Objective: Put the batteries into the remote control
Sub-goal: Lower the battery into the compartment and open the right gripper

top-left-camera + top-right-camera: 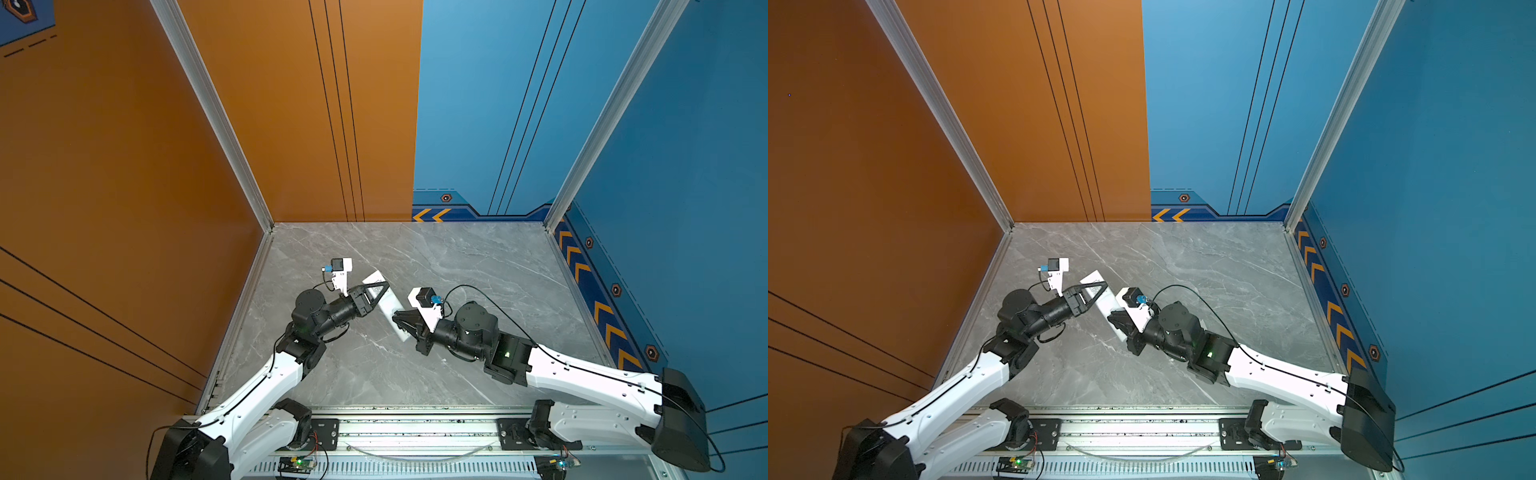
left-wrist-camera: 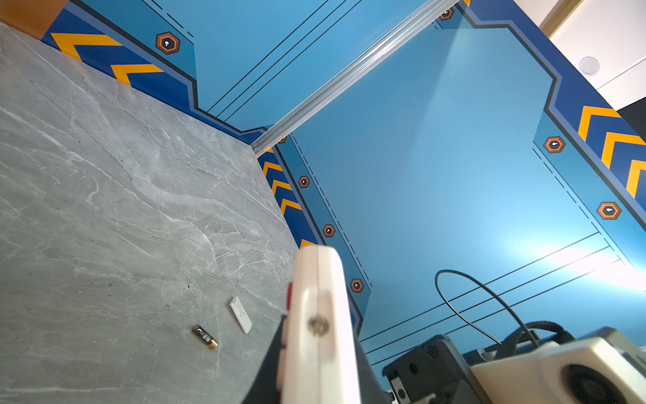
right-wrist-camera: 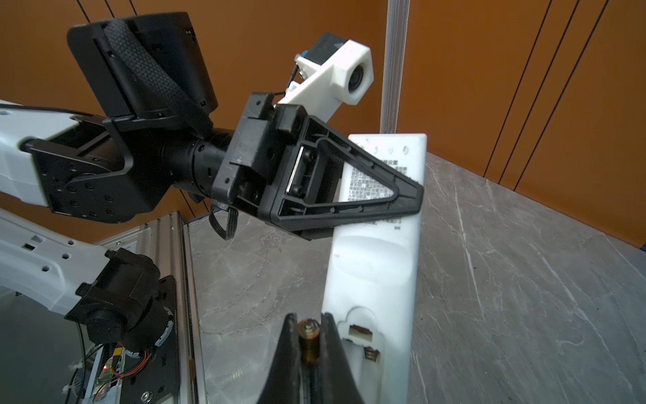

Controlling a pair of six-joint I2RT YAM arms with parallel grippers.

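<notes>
Right gripper (image 3: 309, 319) pinches battery (image 3: 309, 344) beside remote control (image 3: 374, 273); left gripper (image 3: 402, 197) clamps it.

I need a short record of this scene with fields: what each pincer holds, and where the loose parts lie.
left pincer: shut on remote
right pincer: shut on battery
recess: open, contacts showing; held battery beside it, not yet in
second battery: lying on table
cover: lying on table, near second battery, not touching
</notes>
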